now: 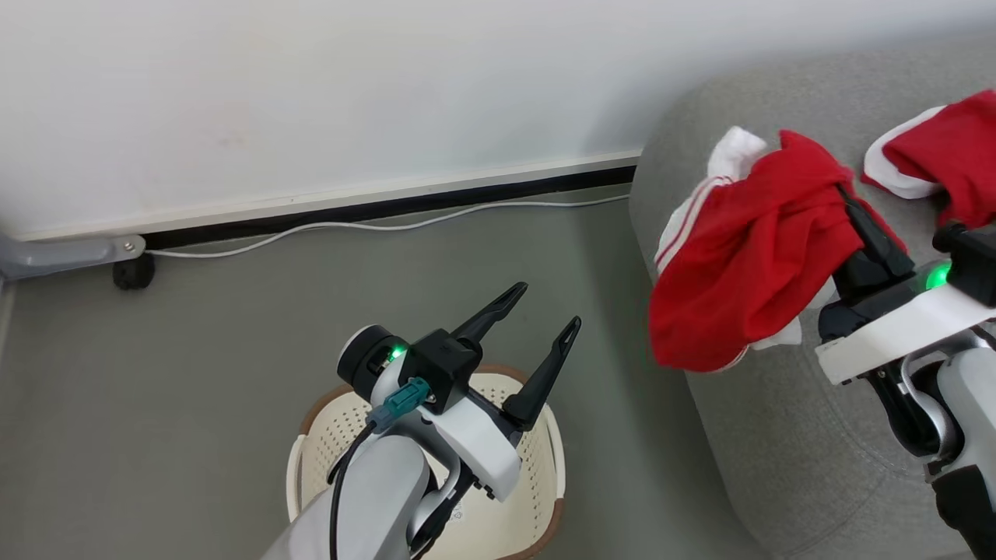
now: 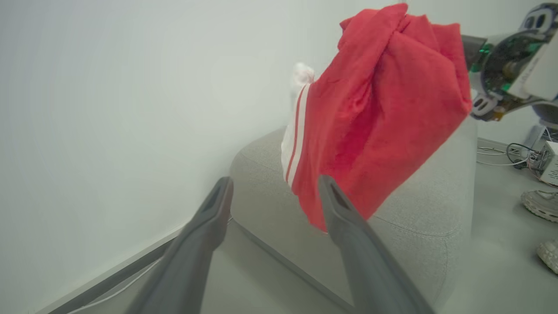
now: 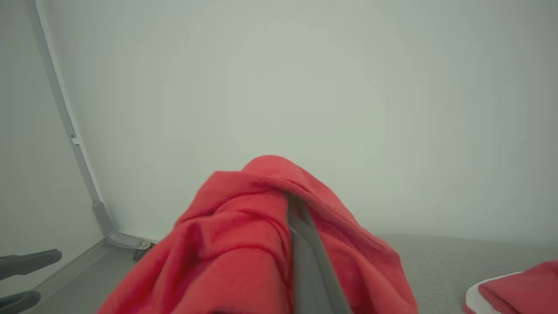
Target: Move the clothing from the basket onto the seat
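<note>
Bright red all over the held garment, with thin white stripes down one edge and white trim poking out at the top. The second garment, toward the seat's right edge, is the same red with a thick white band. The seat is plain light grey. The floor is dull grey-green. The basket is cream-white, dotted with small holes, with a brown rim. The left gripper has matte black fingers, a green light glowing behind them, and a teal plug. White wall, black skirting, white cable.

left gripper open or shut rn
Open: in the head view the left gripper has its two dark fingers spread wide apart, gripping nothing.
</note>
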`<state>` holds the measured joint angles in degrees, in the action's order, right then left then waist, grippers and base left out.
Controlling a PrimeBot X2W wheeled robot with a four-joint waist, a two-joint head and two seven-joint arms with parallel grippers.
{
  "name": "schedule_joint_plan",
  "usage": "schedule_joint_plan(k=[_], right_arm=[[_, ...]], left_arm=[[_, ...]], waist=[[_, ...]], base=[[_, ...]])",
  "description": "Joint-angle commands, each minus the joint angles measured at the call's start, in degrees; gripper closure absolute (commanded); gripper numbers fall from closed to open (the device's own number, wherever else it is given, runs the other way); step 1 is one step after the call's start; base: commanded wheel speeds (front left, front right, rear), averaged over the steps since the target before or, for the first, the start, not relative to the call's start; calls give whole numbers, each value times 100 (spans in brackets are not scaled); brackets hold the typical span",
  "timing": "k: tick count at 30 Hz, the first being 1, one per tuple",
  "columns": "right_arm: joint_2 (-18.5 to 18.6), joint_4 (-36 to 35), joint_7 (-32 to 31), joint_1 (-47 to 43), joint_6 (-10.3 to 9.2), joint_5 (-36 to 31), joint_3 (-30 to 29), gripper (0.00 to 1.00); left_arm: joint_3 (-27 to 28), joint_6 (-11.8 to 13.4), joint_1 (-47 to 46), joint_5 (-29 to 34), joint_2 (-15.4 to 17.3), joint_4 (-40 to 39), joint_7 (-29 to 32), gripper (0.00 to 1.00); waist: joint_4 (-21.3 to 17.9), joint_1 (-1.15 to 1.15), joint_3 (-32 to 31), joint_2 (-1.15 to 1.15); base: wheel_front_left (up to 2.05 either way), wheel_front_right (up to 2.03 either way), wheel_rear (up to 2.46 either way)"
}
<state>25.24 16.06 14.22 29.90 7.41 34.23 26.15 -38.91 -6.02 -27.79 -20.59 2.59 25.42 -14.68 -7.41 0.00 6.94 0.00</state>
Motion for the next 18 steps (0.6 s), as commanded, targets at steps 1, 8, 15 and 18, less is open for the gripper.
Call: schedule_joint_plan(k=[1, 8, 15, 18], right_arm=[[38, -165, 77, -113, 8, -61, -87, 100], [-21, -266, 77, -394, 8, -167, -608, 100], [-126, -374, 77, -613, 8, -243, -1011, 100], [-203, -433, 77, -711, 8, -275, -1144, 100]], left_arm=[[234, -35, -23, 61, 32, -135, -31, 0], [379, -94, 217, 187, 37, -189, -31, 0], [419, -128, 348, 226, 34, -238, -31, 0], [442, -137, 382, 266, 33, -256, -31, 0]], waist=[[-229, 0, -57, 0], [-798, 0, -87, 0], [-1349, 0, -103, 0], [-1699, 0, -110, 0]], base=[[0, 0, 0], [0, 0, 0], [0, 0, 0], [0, 0, 0]])
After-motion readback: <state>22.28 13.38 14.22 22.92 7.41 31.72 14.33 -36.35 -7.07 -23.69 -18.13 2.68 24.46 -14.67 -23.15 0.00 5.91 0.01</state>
